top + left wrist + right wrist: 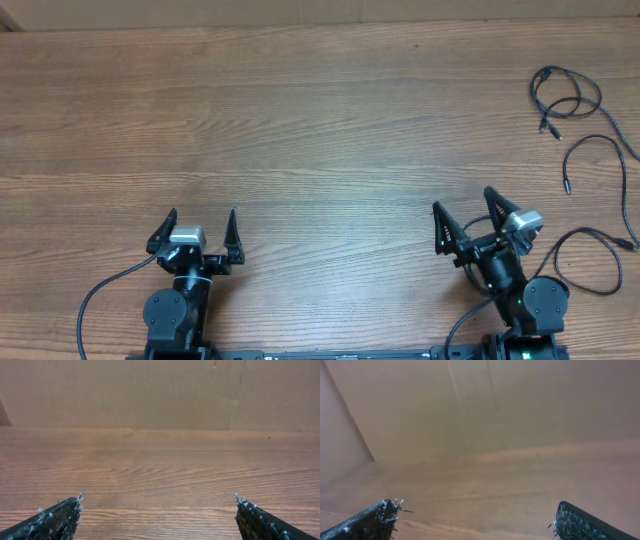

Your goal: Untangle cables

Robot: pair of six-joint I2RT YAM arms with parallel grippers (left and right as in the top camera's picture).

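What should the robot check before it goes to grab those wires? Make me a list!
1. Is the left hand open? Ok.
2. Is the right hand open? Ok.
3. Are both hands empty? Ok, the wrist views show only wood between the fingers.
4. Are the cables found? Ok, the overhead view shows them near the right edge of the table, on the right hand's side.
5. Can a wrist camera see the cables? Not ok, neither one shows them.
6. Are the cables knotted together? Cannot tell, they are too thin to judge from above.
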